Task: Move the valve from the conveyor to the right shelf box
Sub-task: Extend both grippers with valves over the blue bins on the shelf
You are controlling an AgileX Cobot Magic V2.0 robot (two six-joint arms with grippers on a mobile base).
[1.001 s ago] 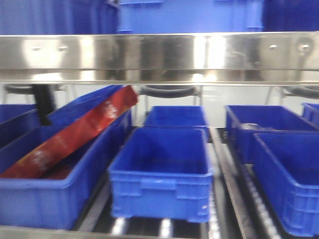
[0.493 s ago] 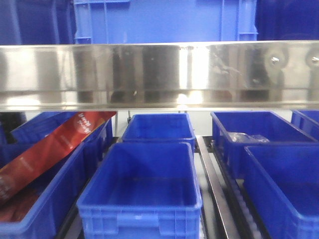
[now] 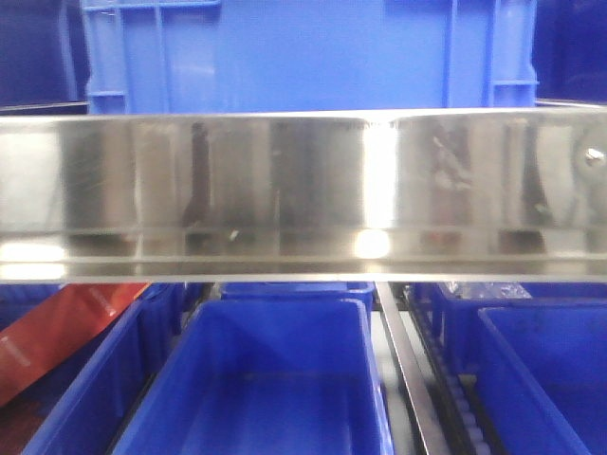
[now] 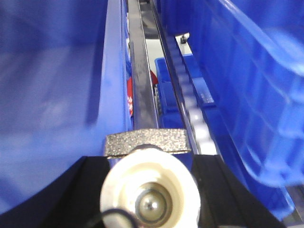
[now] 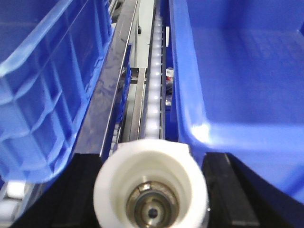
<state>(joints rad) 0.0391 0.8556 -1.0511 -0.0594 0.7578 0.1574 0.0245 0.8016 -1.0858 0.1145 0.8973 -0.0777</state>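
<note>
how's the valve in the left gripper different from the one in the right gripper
The left valve looks cream; the right valve looks whiter. The left valve's centre is a shiny rounded metal stud; the right valve's is a metal fitting with a dark hole, set deeper. A grey gritty block shows just beyond the left valve; nothing like it by the right valve. Both are round and hollow-faced.

Steel shelf beam (image 3: 285, 190), red packet (image 3: 66, 327), white roller track (image 5: 153, 104)
</note>
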